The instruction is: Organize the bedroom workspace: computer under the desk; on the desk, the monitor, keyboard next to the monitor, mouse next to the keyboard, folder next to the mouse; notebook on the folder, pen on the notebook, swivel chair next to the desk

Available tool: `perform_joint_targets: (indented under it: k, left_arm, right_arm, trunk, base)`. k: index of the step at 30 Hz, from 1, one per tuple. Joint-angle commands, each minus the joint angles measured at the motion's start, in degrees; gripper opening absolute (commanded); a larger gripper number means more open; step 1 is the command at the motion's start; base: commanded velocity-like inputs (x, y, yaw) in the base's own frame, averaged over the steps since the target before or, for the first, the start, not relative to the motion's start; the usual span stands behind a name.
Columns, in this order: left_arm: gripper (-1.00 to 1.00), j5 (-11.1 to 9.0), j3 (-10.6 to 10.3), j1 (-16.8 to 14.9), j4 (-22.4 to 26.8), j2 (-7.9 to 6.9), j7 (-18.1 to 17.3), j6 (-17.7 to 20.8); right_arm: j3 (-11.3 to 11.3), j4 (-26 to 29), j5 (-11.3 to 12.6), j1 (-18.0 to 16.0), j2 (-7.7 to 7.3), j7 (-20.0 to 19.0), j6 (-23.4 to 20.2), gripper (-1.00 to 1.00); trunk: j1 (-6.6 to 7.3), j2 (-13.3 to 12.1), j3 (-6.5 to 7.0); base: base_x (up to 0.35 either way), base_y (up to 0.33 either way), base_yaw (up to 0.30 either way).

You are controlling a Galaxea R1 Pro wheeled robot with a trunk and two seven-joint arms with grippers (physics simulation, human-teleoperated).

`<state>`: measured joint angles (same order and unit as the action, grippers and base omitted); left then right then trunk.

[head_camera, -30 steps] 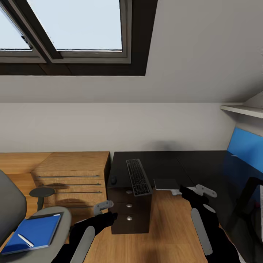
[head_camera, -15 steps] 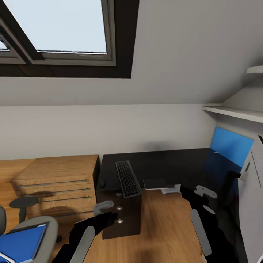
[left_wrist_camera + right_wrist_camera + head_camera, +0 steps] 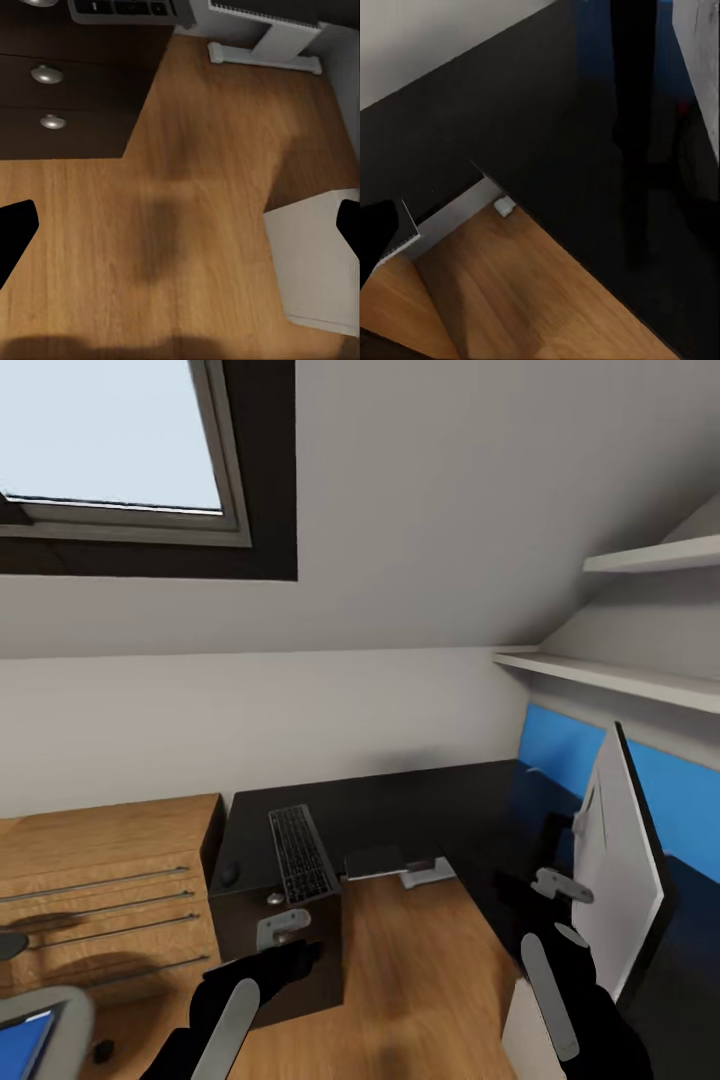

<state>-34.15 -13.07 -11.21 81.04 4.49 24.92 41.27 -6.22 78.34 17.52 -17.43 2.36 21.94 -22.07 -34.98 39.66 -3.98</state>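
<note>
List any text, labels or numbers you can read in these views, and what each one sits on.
None can be read.
keyboard: the key markings are too small and blurred to make out.
monitor: seen from its pale back and edge, no brand or label shows.
drawer unit: plain dark front with round knobs, no writing.
wooden chest: no writing.

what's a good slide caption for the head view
Keyboard and mouse lie on the black desk; monitor stands at right.
</note>
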Motion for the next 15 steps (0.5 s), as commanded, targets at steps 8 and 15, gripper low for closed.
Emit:
perform_joint_targets:
  k: [8,15]
  left_arm:
    - [1.0,-0.6,0.0,0.0,0.1,0.0,0.6,0.1]
    - [1.0,-0.7,0.0,0.0,0.1,0.0,0.6,0.2]
  right_arm:
    - [0.0,-0.5,0.5,-0.1,0.09,0.3,-0.2,1.0]
    - [0.0,-0.7,0.6,-0.1,0.16,0.3,-0.2,1.0]
  trunk:
    - [-0.02,0.1,0.13]
    - [-0.02,0.1,0.14]
  base:
    - [-0.004,-0.02,-0.242]
    - [0.0,-0.001,-0.255]
